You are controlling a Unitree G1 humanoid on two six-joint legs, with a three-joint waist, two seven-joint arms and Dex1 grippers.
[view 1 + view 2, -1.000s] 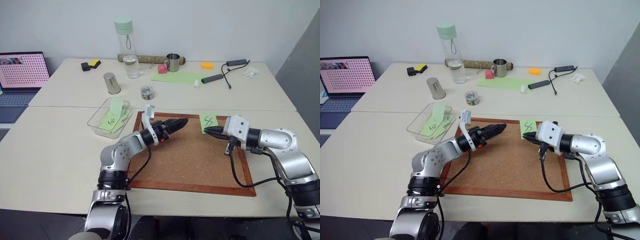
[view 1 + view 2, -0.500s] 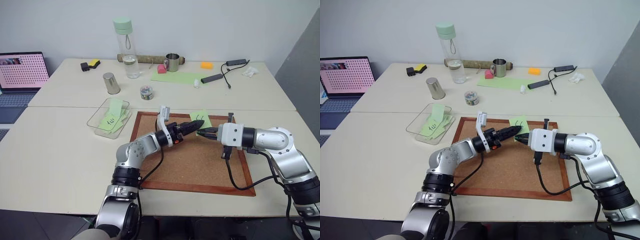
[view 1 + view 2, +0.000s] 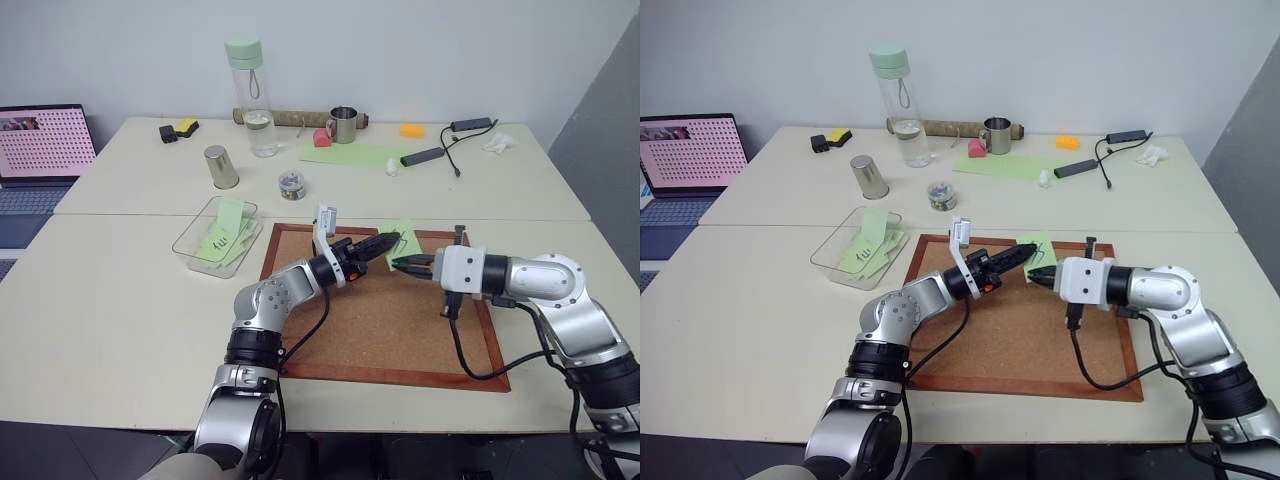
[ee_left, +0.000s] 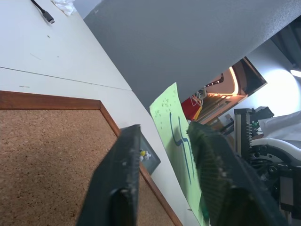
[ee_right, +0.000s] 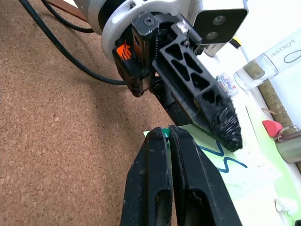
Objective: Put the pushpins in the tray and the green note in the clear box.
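Observation:
The green note [image 3: 405,235] with its S squiggle hangs above the corkboard [image 3: 370,320], off the surface. My right gripper [image 5: 165,134] is shut on the green pushpin at the note's corner. From the left, my left gripper [image 3: 388,243] reaches in. Its fingers [image 4: 207,155] stand on either side of the note [image 4: 176,136] with a narrow gap showing. Beyond the board's frame lies the dark grey tray [image 4: 151,165]. The clear box [image 3: 182,240], left of the board, holds other green notes.
A small jar of pins [image 3: 293,184], a metal cup [image 3: 223,167], a water bottle [image 3: 252,95], a mug [image 3: 344,124] and a pale green sheet [image 3: 350,155] stand on the far table. A laptop [image 3: 45,150] sits at the far left and cables at the far right.
My right gripper carried the note a little to the left. My left gripper moved right to meet it, and its fingers narrowed around the note.

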